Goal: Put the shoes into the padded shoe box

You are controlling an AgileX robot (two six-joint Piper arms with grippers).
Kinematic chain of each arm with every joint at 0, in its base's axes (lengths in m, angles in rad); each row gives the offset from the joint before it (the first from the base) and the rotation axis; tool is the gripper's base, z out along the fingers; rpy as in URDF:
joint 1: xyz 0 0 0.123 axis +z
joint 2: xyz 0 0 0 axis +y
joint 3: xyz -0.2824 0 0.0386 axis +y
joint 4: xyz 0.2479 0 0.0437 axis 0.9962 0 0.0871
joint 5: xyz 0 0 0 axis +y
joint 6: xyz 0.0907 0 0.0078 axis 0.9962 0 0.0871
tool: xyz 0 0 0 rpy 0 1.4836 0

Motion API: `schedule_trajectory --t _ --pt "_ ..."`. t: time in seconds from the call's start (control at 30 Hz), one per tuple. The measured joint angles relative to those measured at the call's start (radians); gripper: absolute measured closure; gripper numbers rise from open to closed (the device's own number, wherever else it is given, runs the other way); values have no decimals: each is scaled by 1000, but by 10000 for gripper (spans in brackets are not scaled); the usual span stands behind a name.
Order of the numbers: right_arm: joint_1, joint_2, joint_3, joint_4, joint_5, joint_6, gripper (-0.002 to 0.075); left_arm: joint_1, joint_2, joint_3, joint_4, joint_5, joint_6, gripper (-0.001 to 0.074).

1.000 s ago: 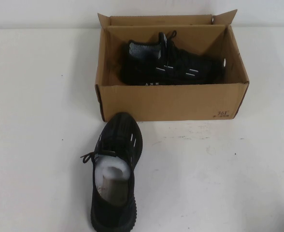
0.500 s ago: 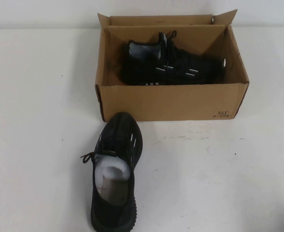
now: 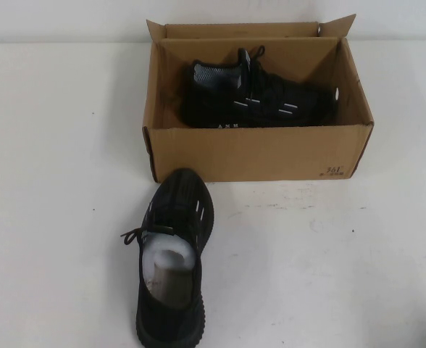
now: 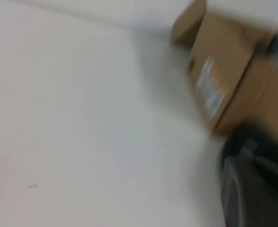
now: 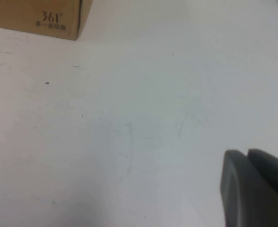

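Observation:
The brown cardboard shoe box (image 3: 256, 154) stands open at the far middle of the table. One black shoe (image 3: 256, 101) lies on its side inside it, heel toward the left. The other black shoe (image 3: 173, 254) stands upright on the table in front of the box, toe pointing at the box's front wall. My left gripper (image 4: 252, 189) is low over the table to the left of that shoe (image 4: 271, 142) and the box (image 4: 224, 71), and holds nothing. My right gripper (image 5: 250, 184) is shut and empty over bare table, well away from the box's "361" corner (image 5: 35, 19).
The white table (image 3: 329, 261) runs wide on both sides of the box and the loose shoe. A pale wall rises behind the box.
A small dark sliver has appeared at the lower left edge of the high view. The shoes and the box have not moved.

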Motion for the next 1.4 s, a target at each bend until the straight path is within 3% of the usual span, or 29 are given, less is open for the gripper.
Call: schedule_trajectory --t 0.13,0.4,0.57,0.73,1.03,1.3,1.4 --pt "0 0 0 0 0 0 734 0 0 0 -239 -119 -23 739" --pt "0 0 0 0 0 0 734 0 0 0 -316 -174 -22 739" --pt "0 0 0 0 0 0 734 0 18 -110 -305 -34 -19 739" --pt "0 0 0 0 0 0 734 0 182 -321 -199 220 7 739" --pt "0 0 0 0 0 0 734 0 631 -681 -161 676 462 739" --pt "0 0 0 0 0 0 734 -5 1014 -936 -179 812 796 739" --pt "0 0 0 0 0 0 734 -58 1153 -1040 -183 866 905 739"
